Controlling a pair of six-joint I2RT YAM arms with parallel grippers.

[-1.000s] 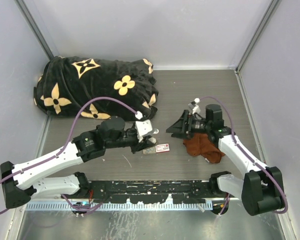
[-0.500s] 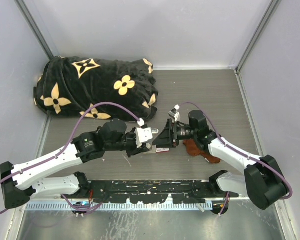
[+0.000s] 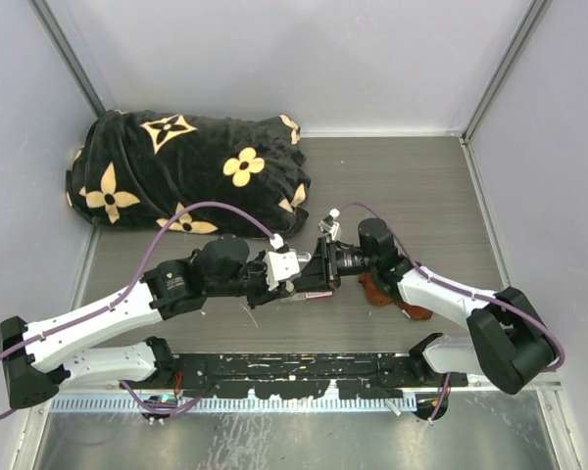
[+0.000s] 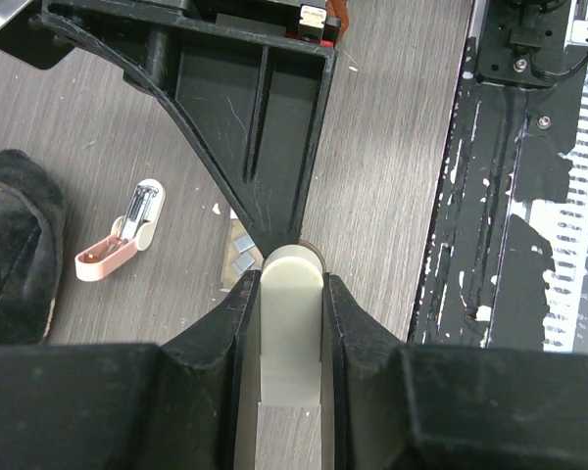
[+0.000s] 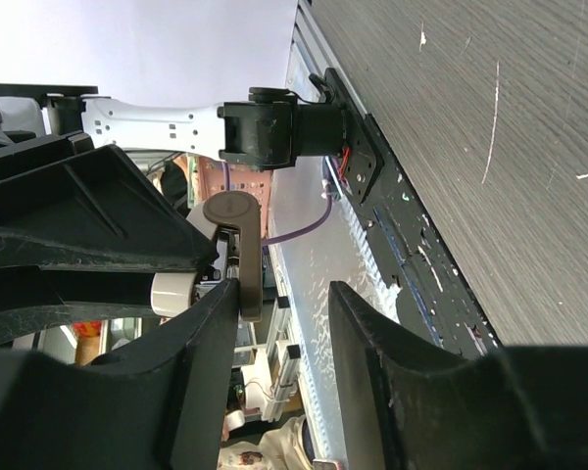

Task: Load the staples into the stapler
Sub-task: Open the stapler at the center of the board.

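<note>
My left gripper (image 4: 292, 279) is shut on a pale cream piece with a rounded end (image 4: 292, 323). The pink and white stapler (image 4: 122, 235) lies open on the table to its left, apart from both grippers. Loose silvery staples (image 4: 243, 253) lie on a flat greyish tray just ahead of the left fingertips. My right gripper (image 3: 318, 269) meets the left gripper (image 3: 286, 279) nose to nose, and one of its black fingers (image 4: 260, 127) reaches down to the cream piece's tip. In the right wrist view the right gripper (image 5: 284, 292) is open, with a taupe rounded piece (image 5: 240, 259) beside one finger.
A black blanket with yellow flowers (image 3: 186, 171) fills the back left, its edge close to the stapler (image 4: 15, 235). A rust-brown cloth (image 3: 397, 294) lies under the right forearm. The black base rail (image 4: 510, 196) runs along the near edge.
The right arm swung left from above the rust-brown cloth until its gripper met the left gripper, and its jaws narrowed. The left gripper stayed shut and hardly moved.
</note>
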